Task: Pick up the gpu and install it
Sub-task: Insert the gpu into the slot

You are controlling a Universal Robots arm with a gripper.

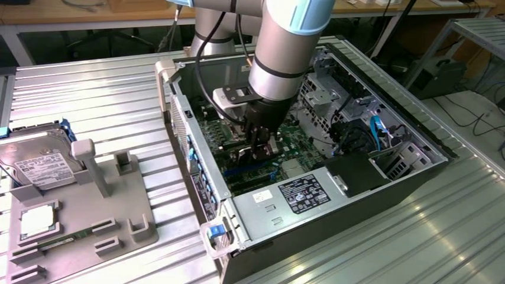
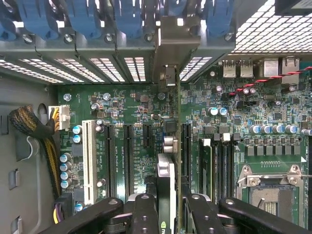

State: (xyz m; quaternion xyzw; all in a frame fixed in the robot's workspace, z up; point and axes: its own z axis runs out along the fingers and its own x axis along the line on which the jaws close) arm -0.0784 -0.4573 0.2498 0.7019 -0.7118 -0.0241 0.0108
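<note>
The gpu shows edge-on in the wrist view, standing upright over the green motherboard between the black expansion slots. Its silvery bracket lies against the case's rear slot panel. My gripper is shut on the card, one black finger on each side of it. In the exterior view the arm reaches down into the open computer case, and the gripper is low over the board with the dark gpu under it. I cannot tell whether the card's edge sits in a slot.
Blue slot clips line the rear panel. A white slot, a braided cable bundle and the CPU socket surround the card. Outside the case, a grey fixture carries a hard drive. The power supply fills the case's near end.
</note>
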